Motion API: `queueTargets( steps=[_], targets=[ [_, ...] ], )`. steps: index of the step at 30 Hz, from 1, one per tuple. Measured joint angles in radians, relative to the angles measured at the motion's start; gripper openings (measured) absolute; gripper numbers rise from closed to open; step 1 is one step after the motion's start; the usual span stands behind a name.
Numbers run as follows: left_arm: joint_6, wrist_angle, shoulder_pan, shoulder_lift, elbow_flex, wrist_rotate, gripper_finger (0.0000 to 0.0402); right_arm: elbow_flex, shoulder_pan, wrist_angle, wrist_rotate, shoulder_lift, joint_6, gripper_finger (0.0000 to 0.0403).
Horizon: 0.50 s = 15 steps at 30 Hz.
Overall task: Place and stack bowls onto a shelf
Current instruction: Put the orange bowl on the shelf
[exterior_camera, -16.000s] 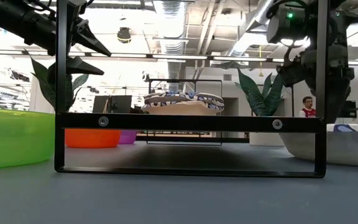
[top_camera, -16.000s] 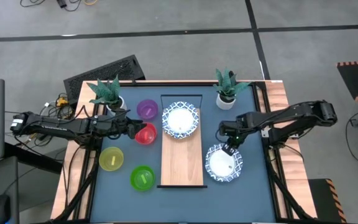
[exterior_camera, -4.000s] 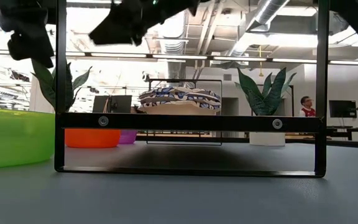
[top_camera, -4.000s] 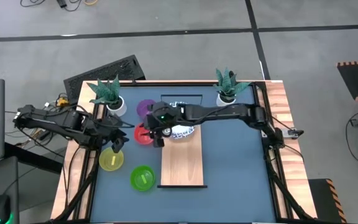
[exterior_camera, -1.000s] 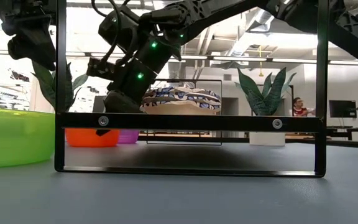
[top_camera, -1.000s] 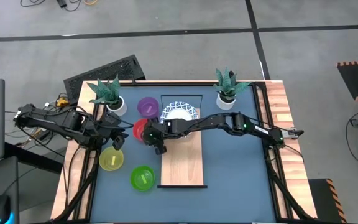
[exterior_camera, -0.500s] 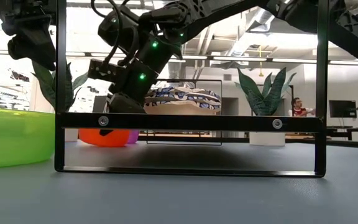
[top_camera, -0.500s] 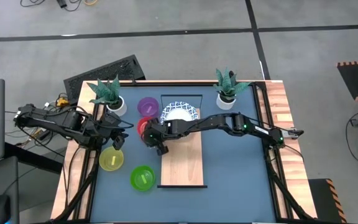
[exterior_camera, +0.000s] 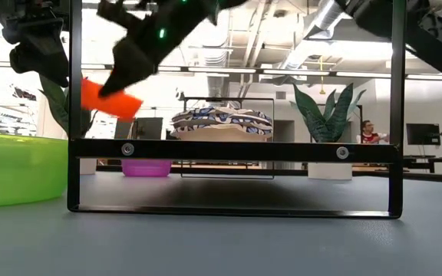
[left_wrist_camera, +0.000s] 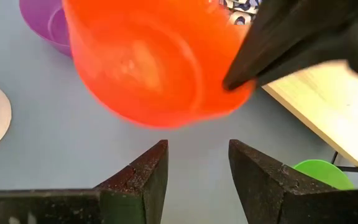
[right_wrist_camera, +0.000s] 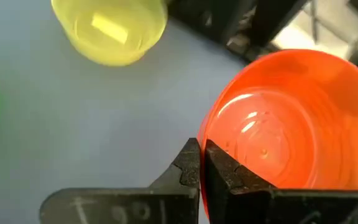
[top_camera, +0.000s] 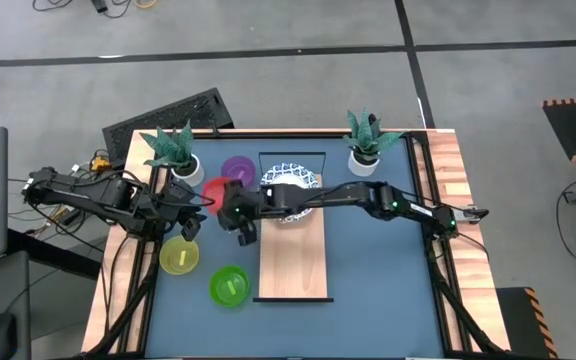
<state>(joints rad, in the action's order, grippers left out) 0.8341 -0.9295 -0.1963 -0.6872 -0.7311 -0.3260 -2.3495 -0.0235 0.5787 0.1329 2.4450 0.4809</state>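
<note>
Red bowl [right_wrist_camera: 278, 118] pinched in right gripper [right_wrist_camera: 201, 163], aloft

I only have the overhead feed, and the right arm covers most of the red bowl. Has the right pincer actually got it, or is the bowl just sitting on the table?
Observer: The right wrist view shows the right pincer shut on the rim of the red bowl.
Operator: Is it off the table?
Observer: Yes. In the low view it hangs tilted in the air, higher than the purple bowl, which sits on the tabletop.
Operator: Is the left pincer in the way?
Observer: The left wrist view shows the left pincer open and empty. The red bowl is just ahead of it, not between its fingers.
</note>
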Motion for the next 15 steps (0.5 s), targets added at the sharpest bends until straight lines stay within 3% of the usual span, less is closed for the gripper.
queueTargets(
  steps=[4, 15],
  targets=[
    [0.000, 0.001, 0.000, 0.000, 0.000, 0.001, 0.0154, 0.031, -0.002, 0.116, 0.000, -0.130, -0.008, 0.0023],
    [0.000, 0.004, 0.000, 0.000, 0.000, -0.084, 0.0154, 0.033, 0.040, 0.724, 0.040, -0.416, -0.123, 0.0023]
  ],
)
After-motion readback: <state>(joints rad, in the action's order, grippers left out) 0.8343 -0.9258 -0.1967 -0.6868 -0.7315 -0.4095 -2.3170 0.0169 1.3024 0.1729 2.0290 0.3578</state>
